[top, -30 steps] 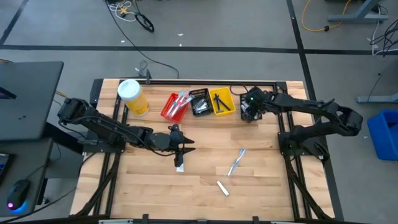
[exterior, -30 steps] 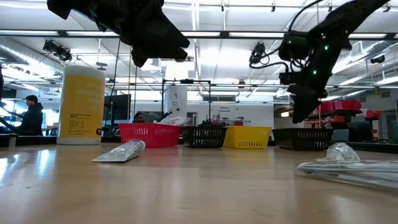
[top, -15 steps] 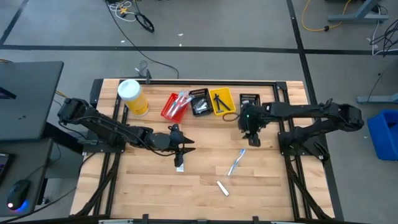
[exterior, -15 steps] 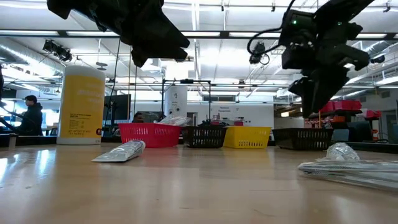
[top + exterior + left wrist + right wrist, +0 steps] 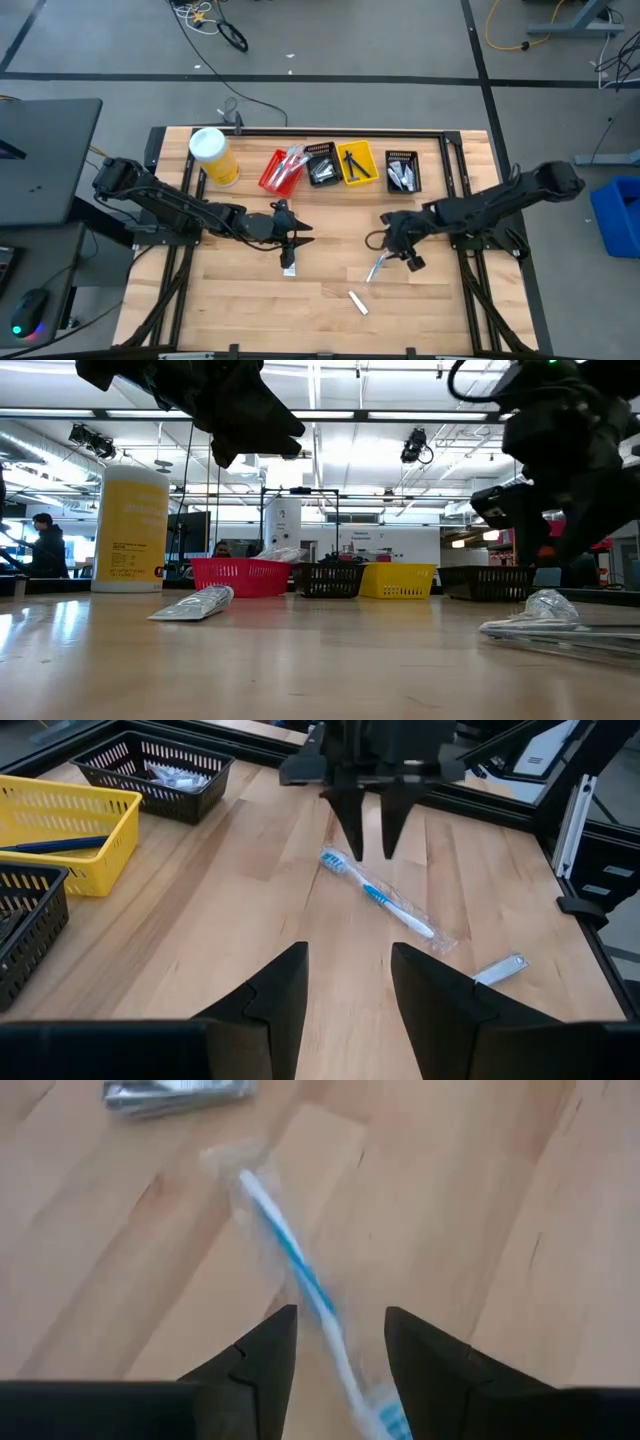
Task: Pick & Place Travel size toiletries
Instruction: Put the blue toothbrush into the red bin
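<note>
Partly done: four bins (image 5: 340, 165) already hold items, while a wrapped toothbrush (image 5: 378, 264), tube (image 5: 289, 258) and packet (image 5: 358, 302) lie on the table (image 5: 440, 310); right pincer (image 5: 400, 252) spread over the toothbrush, left pincer (image 5: 291, 243) released above the tube

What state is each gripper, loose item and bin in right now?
right gripper: open, above the toothbrush's head end.
left gripper: open, hovering over the tube.
toothbrush: wrapped, flat on the table.
tube: flat on the table.
small packet: flat on the table, untouched.
red bin: holds toothbrushes.
yellow bin: holds a dark item.
right-hand black bin: holds white packets.
</note>
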`<action>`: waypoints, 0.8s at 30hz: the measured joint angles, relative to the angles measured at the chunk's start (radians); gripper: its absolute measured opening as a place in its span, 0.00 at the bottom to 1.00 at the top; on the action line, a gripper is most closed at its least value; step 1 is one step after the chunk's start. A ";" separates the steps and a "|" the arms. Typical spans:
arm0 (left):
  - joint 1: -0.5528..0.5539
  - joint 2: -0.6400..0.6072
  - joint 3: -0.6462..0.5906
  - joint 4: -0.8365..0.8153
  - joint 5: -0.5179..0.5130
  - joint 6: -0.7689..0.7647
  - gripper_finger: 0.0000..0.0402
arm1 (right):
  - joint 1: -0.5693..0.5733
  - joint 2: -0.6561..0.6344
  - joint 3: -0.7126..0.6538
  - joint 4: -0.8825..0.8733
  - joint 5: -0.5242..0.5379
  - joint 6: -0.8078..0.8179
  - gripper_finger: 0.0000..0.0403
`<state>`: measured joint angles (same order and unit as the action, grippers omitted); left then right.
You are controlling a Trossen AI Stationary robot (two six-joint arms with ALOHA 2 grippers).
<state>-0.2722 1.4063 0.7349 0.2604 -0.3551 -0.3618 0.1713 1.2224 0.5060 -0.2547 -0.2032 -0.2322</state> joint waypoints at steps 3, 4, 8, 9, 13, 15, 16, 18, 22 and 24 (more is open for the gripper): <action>0.000 0.000 0.000 0.000 0.000 0.000 0.39 | 0.038 0.003 -0.043 0.094 0.077 0.005 0.40; 0.000 0.000 0.000 0.000 0.000 0.000 0.39 | 0.045 0.003 -0.055 0.106 0.095 0.006 0.40; 0.000 0.000 0.000 0.000 0.000 0.003 0.39 | 0.061 0.028 -0.088 0.145 0.114 0.013 0.40; 0.000 0.000 0.000 0.001 0.000 0.004 0.39 | 0.067 0.041 -0.095 0.152 0.115 0.014 0.40; 0.000 0.000 0.000 0.002 0.000 0.003 0.39 | 0.079 0.091 -0.112 0.173 0.117 0.013 0.40; 0.000 0.000 0.000 0.002 0.000 0.003 0.39 | 0.079 0.110 -0.112 0.184 0.136 0.014 0.40; 0.000 0.000 0.000 0.002 0.000 0.003 0.39 | 0.079 0.117 -0.111 0.194 0.135 0.015 0.39; 0.000 0.000 0.000 0.002 0.000 0.003 0.39 | 0.079 0.125 -0.111 0.210 0.134 0.014 0.38; 0.000 0.000 0.000 0.003 0.000 0.001 0.39 | 0.080 0.127 -0.112 0.213 0.131 0.019 0.32; 0.000 0.000 0.000 0.003 -0.002 0.001 0.39 | 0.080 0.127 -0.112 0.214 0.132 0.037 0.28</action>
<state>-0.2722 1.4063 0.7349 0.2630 -0.3570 -0.3611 0.2512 1.3495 0.3943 -0.0403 -0.0715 -0.1948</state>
